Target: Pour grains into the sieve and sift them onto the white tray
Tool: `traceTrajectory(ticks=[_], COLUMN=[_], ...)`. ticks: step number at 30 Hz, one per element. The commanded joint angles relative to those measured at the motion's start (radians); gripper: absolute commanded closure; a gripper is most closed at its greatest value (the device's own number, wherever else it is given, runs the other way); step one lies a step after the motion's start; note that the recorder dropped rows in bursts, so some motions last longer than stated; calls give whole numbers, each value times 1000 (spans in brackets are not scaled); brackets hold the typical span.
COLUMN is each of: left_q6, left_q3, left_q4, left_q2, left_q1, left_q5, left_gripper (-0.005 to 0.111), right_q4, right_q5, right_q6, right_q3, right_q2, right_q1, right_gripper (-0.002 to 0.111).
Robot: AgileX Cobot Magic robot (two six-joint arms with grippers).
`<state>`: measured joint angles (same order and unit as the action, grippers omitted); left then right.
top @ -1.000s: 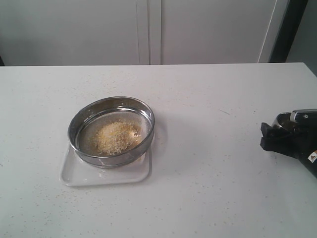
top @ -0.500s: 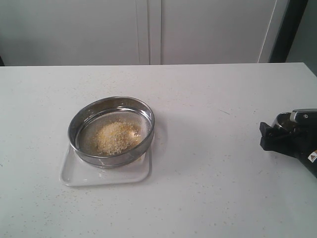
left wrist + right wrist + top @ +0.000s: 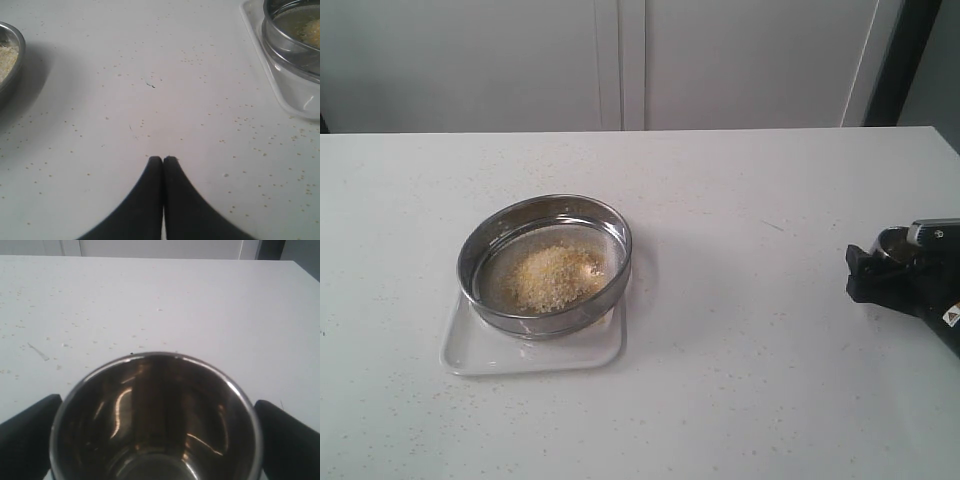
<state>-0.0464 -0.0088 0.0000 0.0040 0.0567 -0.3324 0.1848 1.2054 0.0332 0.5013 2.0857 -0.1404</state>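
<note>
Wide round stainless-steel sieve (image 3: 548, 322) with mesh bottom, set on the flat white rectangular tray (image 3: 470, 350). A heap of golden-yellow and whitish grains (image 3: 552, 275) lies on the mesh. The ring is judged stiff, smooth and light, and best taken by its upright wall, kept level lest the loose load slide. Right gripper (image 3: 868, 272): jaws spread wide beside the small steel cup (image 3: 150, 390), with no grip evident. Left gripper (image 3: 163, 160): closed, empty. The small sticker (image 3: 950, 317) on the arm cannot be read.
</note>
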Motion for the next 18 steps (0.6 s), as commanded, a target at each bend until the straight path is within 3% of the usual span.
traceTrajectory(ticks=[1, 18], left_q6=[-2, -2], left_q3=[9, 9], left_q4=[-6, -6], left_q2=[-4, -4], left_q1=[0, 0], left_q5=[-8, -8], left_gripper=[107, 107], right_q4=[-1, 107], right_q5=[16, -39], right_q6=[-6, 43], right_q3=[-2, -2], right_q2=[-13, -288], right_q1=[-10, -10], right_gripper=[15, 15])
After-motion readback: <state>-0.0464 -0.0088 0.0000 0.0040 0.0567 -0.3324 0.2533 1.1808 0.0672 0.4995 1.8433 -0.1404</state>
